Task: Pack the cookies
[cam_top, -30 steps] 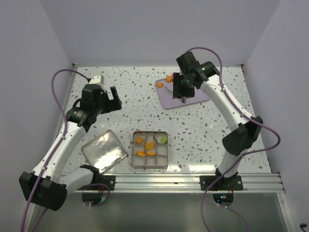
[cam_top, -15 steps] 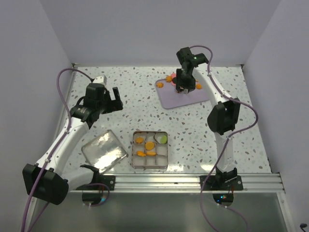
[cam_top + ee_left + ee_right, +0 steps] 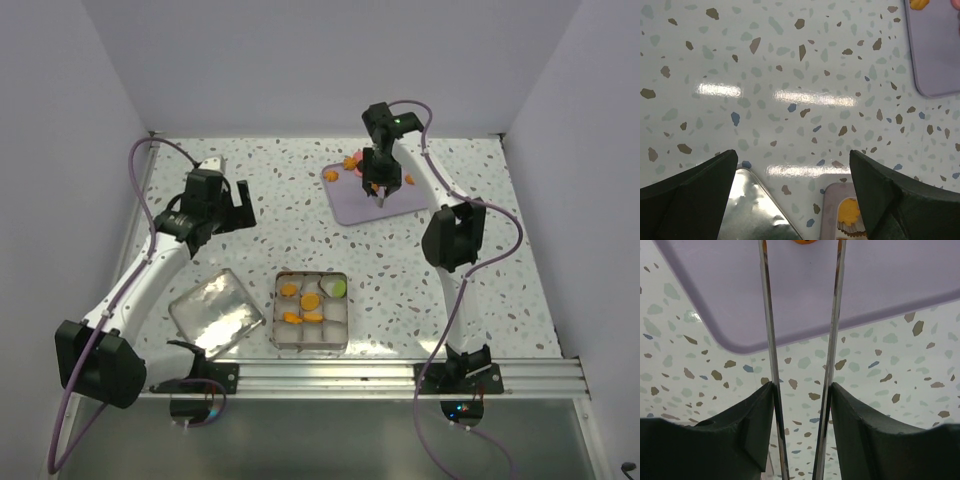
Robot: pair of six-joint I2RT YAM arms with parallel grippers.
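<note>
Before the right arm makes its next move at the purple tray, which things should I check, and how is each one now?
1. Right gripper over the purple tray: ok.
2. Orange cookie between its jaws: not yet, seen on the tray at the top edge of the right wrist view.
3. Jaws closed on that cookie: not yet, they are part open.
4. Tin uncovered, lid beside it: ok.
5. Free cups in the tin: ok, the near row looks unfilled.
6. Left gripper open, empty, away from the tray: ok.
</note>
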